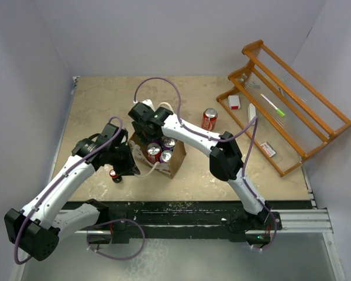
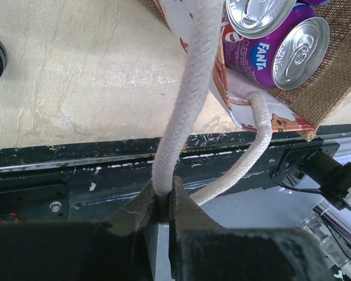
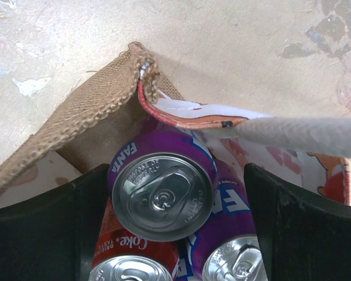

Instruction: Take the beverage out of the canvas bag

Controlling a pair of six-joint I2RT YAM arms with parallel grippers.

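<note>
Because the right jaws hang directly over the open mouth of the canvas bag (image 1: 175, 165), the coming move turns on one relation. A purple Fanta can (image 3: 161, 196) stands upright in the bag with its long axis pointing straight up at the wrist, and the jaws are spread to either side of it. One finger is close by its left flank, and the other stands off a little on its right. Nothing is gripped yet. The right arm (image 1: 193, 133) is plainly the nearer one for the lift, so I judge the next step to be a short descent and a squeeze around the can's body. Two more cans crowd it, a red Coke can (image 3: 128, 263) and another purple can (image 3: 237, 263), so the fingers have little slack. The left jaws are pressed together on the bag's white rope handle (image 2: 187, 99), pinching it near the counter's edge, which should steady the bag. The bag sits near the middle of the counter (image 1: 105, 105), a mottled beige surface. A loose red can (image 1: 209, 119) stands just beyond the bag, and a wooden rack (image 1: 304, 117) lies well to the right. Pale walls close the space in.
</note>
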